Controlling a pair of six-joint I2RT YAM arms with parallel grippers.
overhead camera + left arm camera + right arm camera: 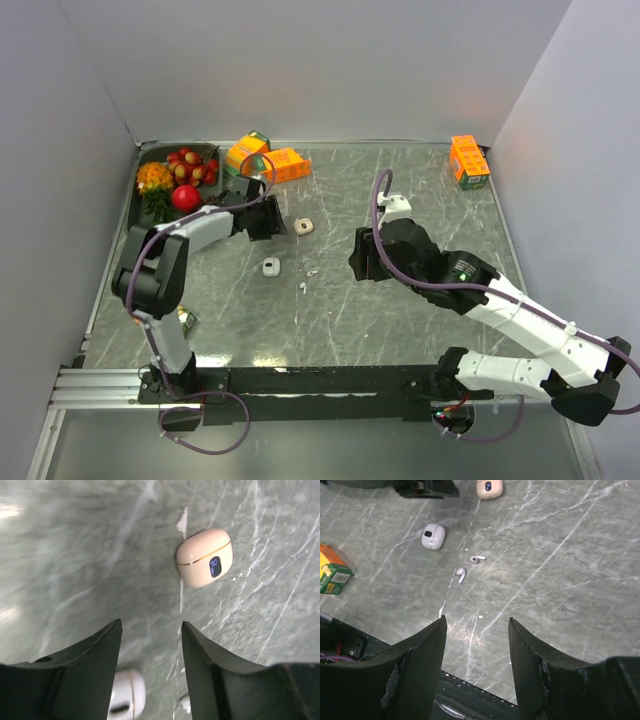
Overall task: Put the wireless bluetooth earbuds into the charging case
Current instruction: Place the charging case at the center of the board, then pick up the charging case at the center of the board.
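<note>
Earbuds (pixel 478 558) loose on the marble table (pixel 560 580), both grippers spread and empty.
The two tiny white pieces lie just beside each other, near the white case (pixel 433 536) and between it and the right gripper (pixel 476 625), whose fingers stand apart over bare tabletop. The left gripper (pixel 151 630) is likewise parted, holding nothing, near the beige case (pixel 205 557). Each piece is likely featherweight, hard and glossy, apt to squirt out of a pinch, so a low, gentle hold across the bulb seems best. Both cases look closed, though the views are too small to be sure.
</note>
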